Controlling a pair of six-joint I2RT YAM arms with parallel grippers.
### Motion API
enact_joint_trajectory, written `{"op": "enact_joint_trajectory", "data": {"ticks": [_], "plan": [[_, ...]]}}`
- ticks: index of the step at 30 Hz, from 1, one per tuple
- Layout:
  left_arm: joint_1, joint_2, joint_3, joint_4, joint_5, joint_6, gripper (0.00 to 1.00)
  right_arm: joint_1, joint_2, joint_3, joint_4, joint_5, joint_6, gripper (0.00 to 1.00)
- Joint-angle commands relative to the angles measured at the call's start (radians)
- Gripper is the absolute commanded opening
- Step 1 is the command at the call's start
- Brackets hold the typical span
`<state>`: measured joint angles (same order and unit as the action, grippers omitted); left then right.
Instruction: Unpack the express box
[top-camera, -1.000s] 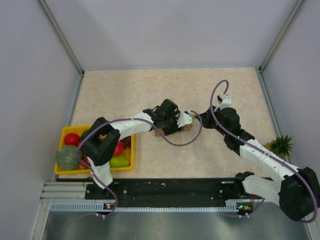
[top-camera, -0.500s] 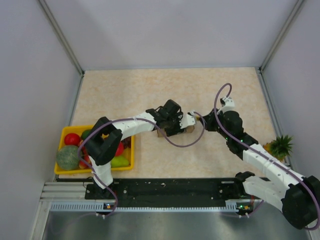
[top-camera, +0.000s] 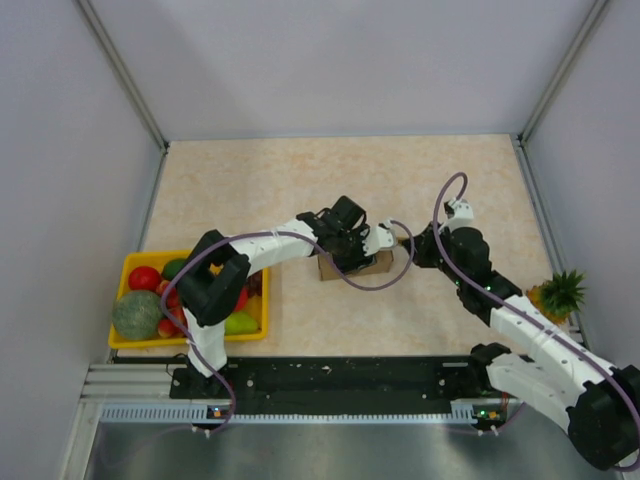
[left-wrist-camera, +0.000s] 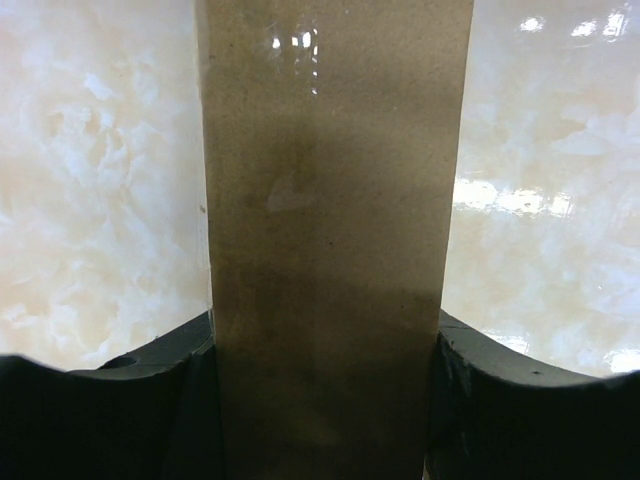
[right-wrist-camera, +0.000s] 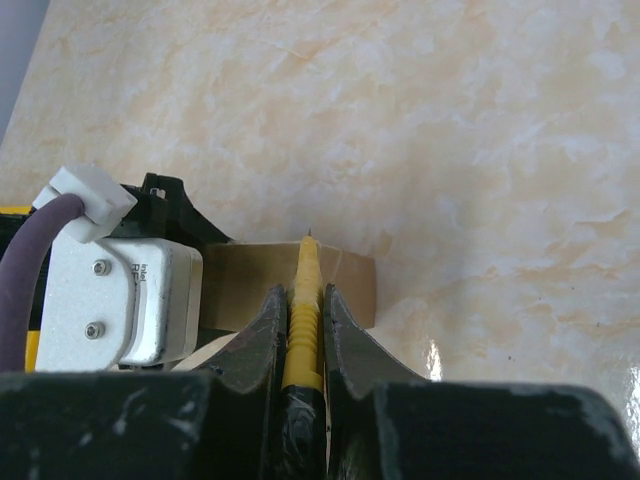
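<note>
Beneath the left gripper (top-camera: 350, 257) and the right gripper (top-camera: 408, 243), a pale marbled table (top-camera: 300, 180). Well apart from the left gripper, back along its arm, a yellow fruit tray (top-camera: 145, 258) with red and green fruit (top-camera: 145, 278).

Between the left gripper's black fingers (left-wrist-camera: 160, 400), the express box (left-wrist-camera: 335, 200): plain brown cardboard, matte and unprinted, with a small glare at the far end and a darker shaded band across the middle. Lying flat on the table, pinched from both sides, with fingers pressed flush against its two long walls. Also seen just ahead of the right gripper, with a slanted fold line on the near face.

Right gripper closed tight on a thin yellow tool (right-wrist-camera: 308, 262), ridged along the handle, tip at the box's top edge; cannot tell whether touching or cutting in.

From above, mostly covered by the left gripper and wrist, with only a brown strip showing along the lower edge. Lid flap hard to make out, open or closed. Far end of the box cut off at the top of the left wrist view. Tool's tip too fine to identify.
</note>
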<state>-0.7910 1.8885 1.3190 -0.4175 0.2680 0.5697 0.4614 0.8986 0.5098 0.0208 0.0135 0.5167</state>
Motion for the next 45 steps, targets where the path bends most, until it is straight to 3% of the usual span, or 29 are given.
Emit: {"op": "enact_joint_trajectory", "data": {"ticks": [1,23,30,34,35,38,39,45], "plan": [[0.047,0.064,0.032,-0.027,-0.099,-0.076,0.18,0.029,-0.035,-0.045,-0.182,-0.124,0.023,0.00],[0.052,0.073,0.051,-0.044,-0.055,-0.057,0.18,0.029,-0.136,-0.027,-0.303,-0.084,0.031,0.00],[0.050,0.064,0.060,-0.056,-0.001,-0.059,0.29,0.029,-0.167,0.079,-0.329,0.058,0.029,0.00],[0.050,0.064,0.121,-0.087,0.042,-0.065,0.43,0.020,-0.133,0.177,-0.325,0.175,0.023,0.00],[0.050,0.063,0.135,-0.104,0.053,-0.067,0.61,0.017,-0.121,0.193,-0.328,0.184,0.022,0.00],[0.046,0.044,0.169,-0.112,0.073,-0.059,0.84,-0.006,-0.070,0.242,-0.338,0.178,0.006,0.00],[0.042,0.037,0.175,-0.112,0.076,-0.059,0.99,-0.010,-0.061,0.255,-0.338,0.183,0.002,0.00],[0.041,-0.051,0.178,-0.072,0.074,-0.068,0.99,-0.038,0.023,0.300,-0.340,0.203,-0.007,0.00]]}}
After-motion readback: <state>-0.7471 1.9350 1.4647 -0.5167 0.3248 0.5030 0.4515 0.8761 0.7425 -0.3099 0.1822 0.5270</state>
